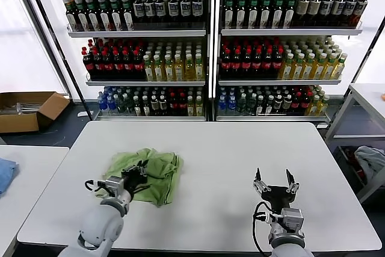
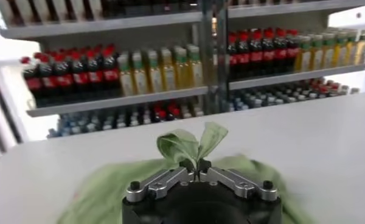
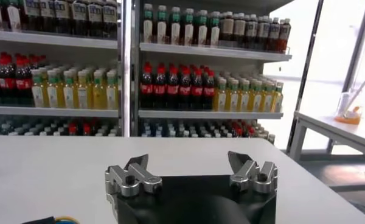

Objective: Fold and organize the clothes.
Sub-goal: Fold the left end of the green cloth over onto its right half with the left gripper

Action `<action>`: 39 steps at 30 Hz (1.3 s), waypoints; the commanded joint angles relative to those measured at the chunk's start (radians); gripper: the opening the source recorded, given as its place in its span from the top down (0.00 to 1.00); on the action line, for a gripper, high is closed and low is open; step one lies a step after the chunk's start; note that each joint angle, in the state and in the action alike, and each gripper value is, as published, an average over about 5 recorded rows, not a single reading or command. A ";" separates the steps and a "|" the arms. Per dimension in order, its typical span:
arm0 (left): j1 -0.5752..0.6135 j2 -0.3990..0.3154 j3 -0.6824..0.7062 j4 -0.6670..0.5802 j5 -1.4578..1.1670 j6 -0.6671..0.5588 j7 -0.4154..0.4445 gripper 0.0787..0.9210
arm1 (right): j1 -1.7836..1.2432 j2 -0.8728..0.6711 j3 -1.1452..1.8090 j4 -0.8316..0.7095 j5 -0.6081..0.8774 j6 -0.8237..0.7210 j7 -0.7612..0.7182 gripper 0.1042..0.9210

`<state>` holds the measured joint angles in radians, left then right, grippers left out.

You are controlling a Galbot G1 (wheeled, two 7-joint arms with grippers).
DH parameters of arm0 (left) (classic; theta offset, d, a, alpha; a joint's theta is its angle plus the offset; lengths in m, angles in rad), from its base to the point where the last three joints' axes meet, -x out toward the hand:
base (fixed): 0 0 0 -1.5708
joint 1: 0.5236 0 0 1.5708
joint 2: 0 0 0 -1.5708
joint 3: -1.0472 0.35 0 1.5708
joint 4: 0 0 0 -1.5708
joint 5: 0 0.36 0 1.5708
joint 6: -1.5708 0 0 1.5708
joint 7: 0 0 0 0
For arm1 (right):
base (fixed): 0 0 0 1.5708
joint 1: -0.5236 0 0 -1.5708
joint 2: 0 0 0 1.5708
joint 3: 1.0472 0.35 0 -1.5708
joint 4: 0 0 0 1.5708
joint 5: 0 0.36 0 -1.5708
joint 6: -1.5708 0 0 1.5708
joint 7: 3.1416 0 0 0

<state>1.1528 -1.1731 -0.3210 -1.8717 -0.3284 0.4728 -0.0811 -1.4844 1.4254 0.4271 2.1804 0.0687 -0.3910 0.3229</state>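
While the left claw [image 1: 139, 171] sits low over the white worktop [image 1: 240, 154], its tips are pinched together on a fold of the light green shirt [image 1: 157, 173]. Left wrist view confirms it: the fingers [image 2: 170, 178] meet at the centre and a small tuft of green cloth [image 2: 191, 143] sticks up between them, so it's clamped on fabric, not closed on air. Shirt lies crumpled in a loose heap on the robot's left half of the worktop, roughly midway between the near and far edges, well inside the rim (no collar, buttons or print visible from here, just plain green folds).

Right claw [image 1: 275, 180] is over bare worktop on the robot's right, near the front edge, well apart from the shirt. Jaws spread wide, nothing between them; the right wrist view shows both fingertips [image 3: 137, 163] far apart with only the white surface beyond.

Behind the worktop stand shelves [image 1: 207, 31] packed with bottles, dark, red-capped and yellow-green rows. Cardboard box [image 1: 27, 111] on the floor at far left. Second white table [image 1: 27, 173] butts in from the left with a bit of blue cloth [image 1: 6, 173] on it. Another table [image 1: 367, 97] at the right, with pale cloth [image 1: 372, 161] in a bin below it.
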 commanded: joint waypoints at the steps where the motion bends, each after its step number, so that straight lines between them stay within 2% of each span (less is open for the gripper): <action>1: -0.017 -0.067 0.095 0.017 0.043 0.013 -0.003 0.97 | -0.020 0.009 0.003 -0.010 -0.005 0.008 0.001 0.12; 9: 0.004 -0.086 0.104 0.041 0.106 -0.002 0.027 0.97 | -0.027 0.015 -0.011 -0.010 -0.020 0.009 0.001 0.12; 15: 0.023 -0.124 0.134 0.075 0.122 -0.065 0.050 0.97 | -0.034 0.012 -0.012 -0.009 -0.029 0.009 0.001 0.12; 18: 0.036 -0.145 0.155 0.072 0.091 -0.094 0.053 0.93 | -0.032 0.013 -0.013 -0.008 -0.029 0.009 0.001 0.12; 24: 0.067 -0.167 0.191 0.048 0.054 -0.126 0.053 0.74 | -0.028 0.021 -0.022 -0.013 -0.033 0.011 0.001 0.12; 30: 0.087 -0.170 0.208 0.010 -0.011 -0.143 0.089 0.54 | -0.023 0.028 -0.027 -0.027 -0.036 0.016 0.000 0.12; 39: 0.115 -0.145 0.205 -0.234 -0.331 -0.142 0.178 0.23 | -0.011 0.024 -0.030 -0.039 -0.036 0.016 0.001 0.12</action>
<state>1.2437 -1.3186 -0.1197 -1.8975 -0.3717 0.3488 0.0217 -1.4965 1.4485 0.3986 2.1450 0.0335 -0.3740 0.3230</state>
